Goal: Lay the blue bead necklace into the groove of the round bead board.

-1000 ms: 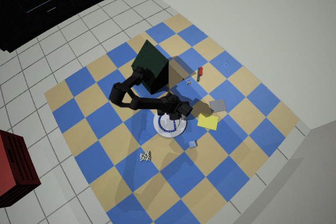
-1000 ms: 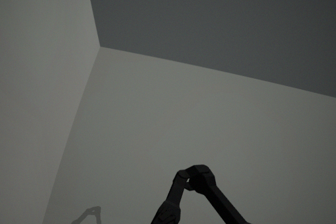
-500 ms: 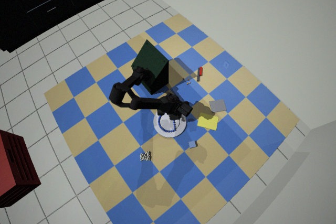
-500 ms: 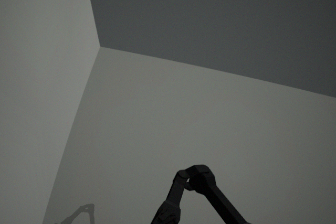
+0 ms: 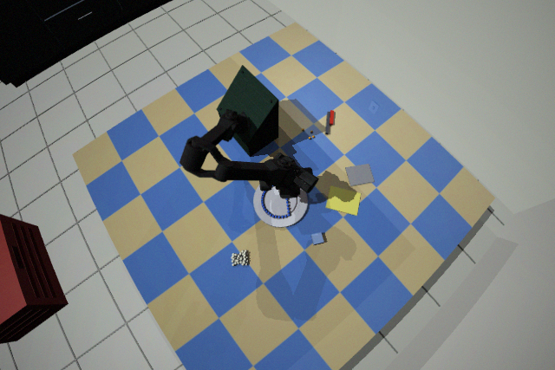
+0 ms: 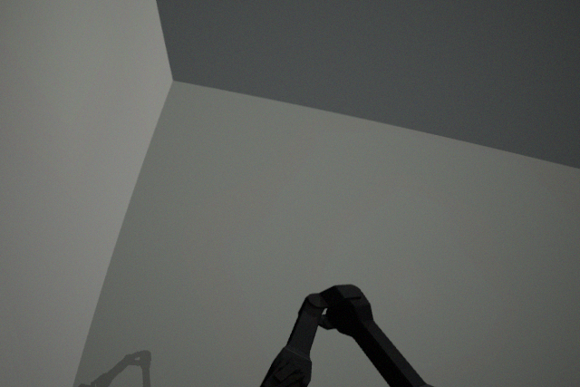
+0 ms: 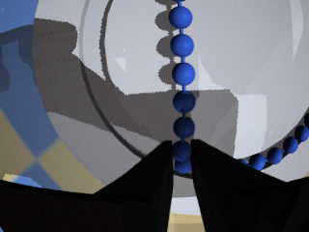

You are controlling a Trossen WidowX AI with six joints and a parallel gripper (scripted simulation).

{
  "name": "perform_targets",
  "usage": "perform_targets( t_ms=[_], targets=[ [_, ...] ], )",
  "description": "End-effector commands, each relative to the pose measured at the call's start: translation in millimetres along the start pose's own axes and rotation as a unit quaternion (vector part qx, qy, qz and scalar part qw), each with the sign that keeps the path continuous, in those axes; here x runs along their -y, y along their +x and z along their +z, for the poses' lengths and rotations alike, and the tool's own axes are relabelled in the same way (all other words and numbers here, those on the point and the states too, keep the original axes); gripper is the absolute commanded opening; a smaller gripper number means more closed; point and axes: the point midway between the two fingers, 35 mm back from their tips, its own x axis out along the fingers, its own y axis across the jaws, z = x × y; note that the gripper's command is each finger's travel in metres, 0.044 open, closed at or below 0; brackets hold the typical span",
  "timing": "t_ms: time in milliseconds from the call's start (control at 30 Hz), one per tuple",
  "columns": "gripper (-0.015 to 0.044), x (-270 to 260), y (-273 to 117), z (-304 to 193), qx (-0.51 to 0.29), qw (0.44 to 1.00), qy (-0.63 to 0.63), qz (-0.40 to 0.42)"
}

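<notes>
The blue bead necklace [image 5: 280, 217] [image 7: 182, 73] lies on the round white bead board [image 5: 301, 215] [image 7: 251, 48]. In the wrist view one run of beads crosses the inside of the board almost straight, away from the groove. Another run curves along the groove at the right. The groove at the left of the wrist view is bare. My gripper [image 7: 181, 149] is low over the board near its rim, with its fingertips closed around a bead at the near end of the straight run. In the top view the arm hides the fingertips and part of the board.
A dark green block [image 5: 246, 93] stands behind the board by the arm's base. A yellow sheet [image 5: 350, 205], a grey square [image 5: 360, 174] and a small blue block [image 5: 318, 238] lie right of the board. White beads [image 5: 240, 257] lie nearer the front. A red-handled tool [image 5: 331, 117] lies farther back.
</notes>
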Motion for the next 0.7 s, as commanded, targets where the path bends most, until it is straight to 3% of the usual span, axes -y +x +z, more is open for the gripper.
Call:
perform_targets(
  t_ms=[0,667],
  targets=[
    [0.0,0.0,-0.3,0.2,0.0,1.0,0.0,0.0],
    [0.0,-8.4,-6.1,-5.9,0.002,1.0,-0.003,-0.001]
  ],
)
